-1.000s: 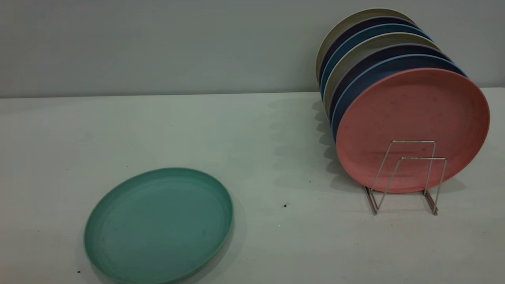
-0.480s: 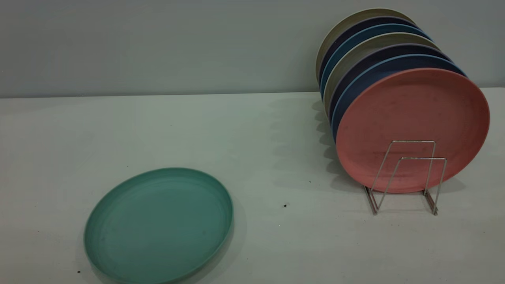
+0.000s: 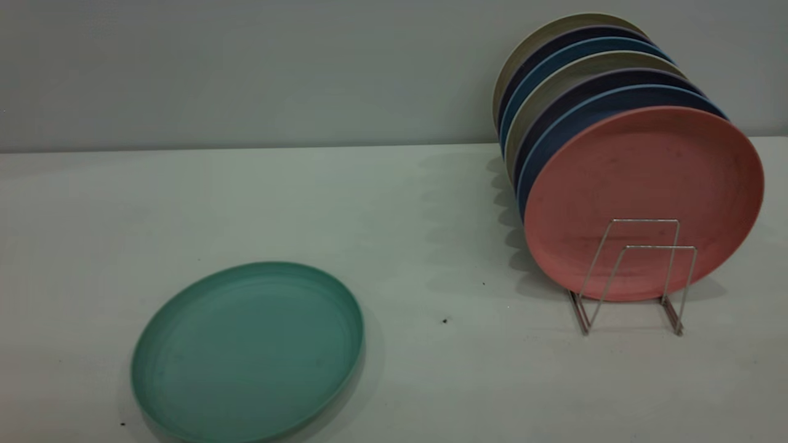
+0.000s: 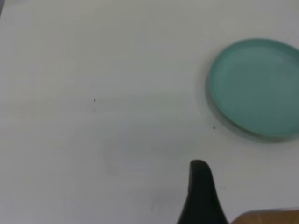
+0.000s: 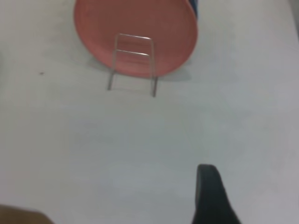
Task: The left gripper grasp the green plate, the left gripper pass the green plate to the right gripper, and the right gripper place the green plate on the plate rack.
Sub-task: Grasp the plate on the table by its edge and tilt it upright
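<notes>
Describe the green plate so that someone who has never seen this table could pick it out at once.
On the pale table, a wire plate rack at the right holds a row of upright plates fronted by a pink plate. Look away from that, to the near left part of the table. The green plate lies flat there, alone, the only teal-green one and the only one not standing.

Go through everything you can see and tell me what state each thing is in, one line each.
green plate: flat on the table, untouched
plate rack: front loops free
pink plate: upright in rack, frontmost
other plates: upright in a row behind it
left gripper: apart from the green plate
right gripper: holding nothing
</notes>
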### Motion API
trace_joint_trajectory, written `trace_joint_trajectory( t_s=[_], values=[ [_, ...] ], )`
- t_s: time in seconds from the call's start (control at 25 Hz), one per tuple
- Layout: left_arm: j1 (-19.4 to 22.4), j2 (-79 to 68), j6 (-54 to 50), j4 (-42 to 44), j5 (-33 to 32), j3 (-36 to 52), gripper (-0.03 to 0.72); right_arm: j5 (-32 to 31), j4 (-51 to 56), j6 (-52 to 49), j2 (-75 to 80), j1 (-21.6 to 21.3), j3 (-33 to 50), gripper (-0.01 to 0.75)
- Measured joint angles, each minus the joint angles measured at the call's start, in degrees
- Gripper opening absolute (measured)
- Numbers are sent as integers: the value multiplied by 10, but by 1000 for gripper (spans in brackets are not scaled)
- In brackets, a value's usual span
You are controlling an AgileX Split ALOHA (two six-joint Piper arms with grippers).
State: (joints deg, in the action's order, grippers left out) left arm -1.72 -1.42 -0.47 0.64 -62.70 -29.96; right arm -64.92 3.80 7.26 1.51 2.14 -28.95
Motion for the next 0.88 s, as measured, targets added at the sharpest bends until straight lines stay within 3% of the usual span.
trace_joint_trajectory(
  t_s=[0.16,0.44,0.64,0.88],
  values=[
    [0,-94,-4,7,37,-37,563,36,3,3,105,0,-35,458],
    [0,-321,-5,5,137,-117,563,174,62,49,306,0,-80,458],
    [0,-477,-5,-18,168,-172,563,275,168,168,436,0,-88,458],
    [0,-656,14,-60,225,-219,539,305,390,376,594,23,-128,458]
  ],
)
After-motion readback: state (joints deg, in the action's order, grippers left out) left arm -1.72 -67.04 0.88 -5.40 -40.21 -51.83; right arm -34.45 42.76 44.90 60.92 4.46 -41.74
